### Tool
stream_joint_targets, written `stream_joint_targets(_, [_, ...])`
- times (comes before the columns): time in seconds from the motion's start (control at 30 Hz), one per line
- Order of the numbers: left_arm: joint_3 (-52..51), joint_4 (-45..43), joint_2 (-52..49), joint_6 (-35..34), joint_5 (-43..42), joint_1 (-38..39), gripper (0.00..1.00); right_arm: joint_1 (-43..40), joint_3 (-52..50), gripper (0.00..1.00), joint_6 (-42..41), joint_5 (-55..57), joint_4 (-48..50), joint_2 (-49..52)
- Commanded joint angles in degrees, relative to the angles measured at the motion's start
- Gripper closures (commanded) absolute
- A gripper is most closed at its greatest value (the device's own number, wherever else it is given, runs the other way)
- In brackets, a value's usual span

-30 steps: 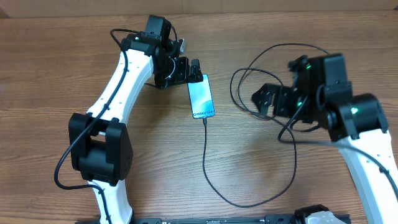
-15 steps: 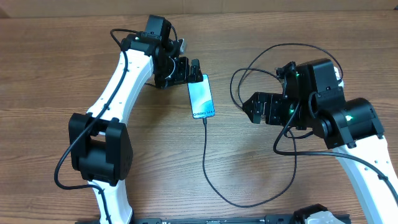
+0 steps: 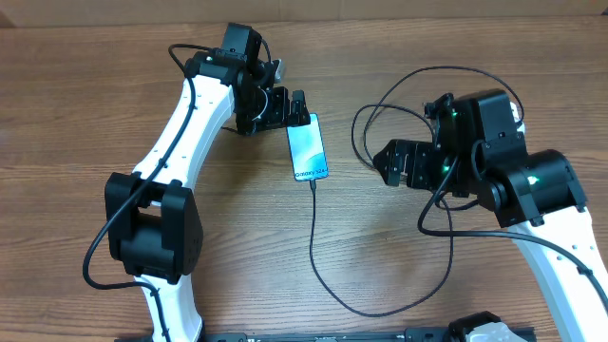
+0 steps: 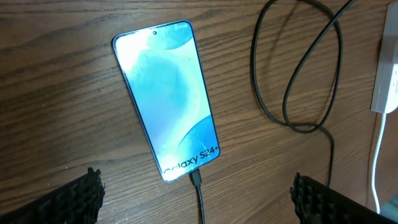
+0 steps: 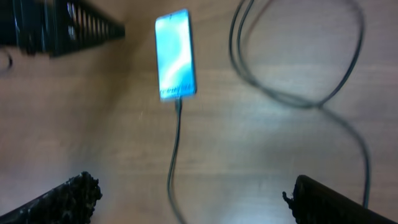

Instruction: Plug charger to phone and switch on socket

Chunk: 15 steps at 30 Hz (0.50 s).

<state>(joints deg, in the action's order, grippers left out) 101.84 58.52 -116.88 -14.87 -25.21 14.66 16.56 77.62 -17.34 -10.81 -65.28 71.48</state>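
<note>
Black charger (image 4: 196, 179) sits in phone (image 4: 168, 99); socket (image 4: 388, 68) switch seemingly pending; left gripper (image 4: 199, 193) and right gripper (image 5: 191, 186) gape empty.

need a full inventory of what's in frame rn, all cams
phone: 1, light blue screen with dark Galaxy S24+ lettering, flat on the table, centre.
charger cable: 1, thin and black, tip at the phone's bottom edge, loops on the right side.
power strip: 1, white, only an edge shows at the right of the left wrist view.
white cord: 1, below the power strip's edge.
unidentified white item: 1, cut off at the near edge.
table: 1, brown wood.
left arm: 1, white and black.
right arm: 1, white and black.
left gripper: 1, black, open, by the phone's top end.
right gripper: 1, black, open, over the cable loops.
</note>
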Motion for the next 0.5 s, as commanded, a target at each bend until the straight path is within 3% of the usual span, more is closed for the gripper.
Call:
stream_joint_targets(0.0, [1.31, -0.07, 1.07, -0.59, 0.15, 0.04, 0.0, 0.15, -3.54, 0.0, -0.04, 5.01, 5.79, -4.85])
stream_joint_targets(0.47, [1.29, -0.07, 1.07, -0.59, 0.17, 0.04, 0.0, 0.09, -49.37, 0.0, 1.16, 5.22, 46.6, -39.8])
